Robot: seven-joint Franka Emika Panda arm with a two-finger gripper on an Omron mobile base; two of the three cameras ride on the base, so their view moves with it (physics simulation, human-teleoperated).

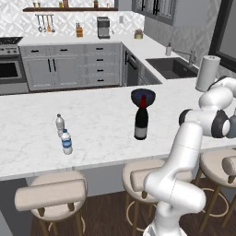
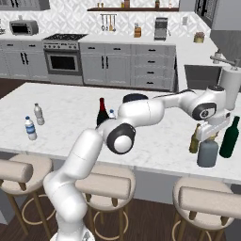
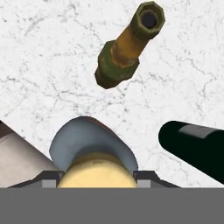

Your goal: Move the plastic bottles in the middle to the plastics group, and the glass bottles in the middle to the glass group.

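While the gripper point(image 2: 210, 136) stands over the marble counter point(image 1: 101, 122) at its right end, its fingers point(image 3: 51, 178) are clamped on the yellowish top of the squat grey-blue bottle point(image 2: 207, 153), which stands upright just beside a brown-green bottle point(image 2: 194, 139) and a dark green bottle point(image 2: 229, 138).

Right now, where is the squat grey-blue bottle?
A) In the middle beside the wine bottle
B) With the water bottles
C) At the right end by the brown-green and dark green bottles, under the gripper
C: the squat grey-blue bottle stands between the brown-green bottle and dark green bottle, with the gripper on its top.
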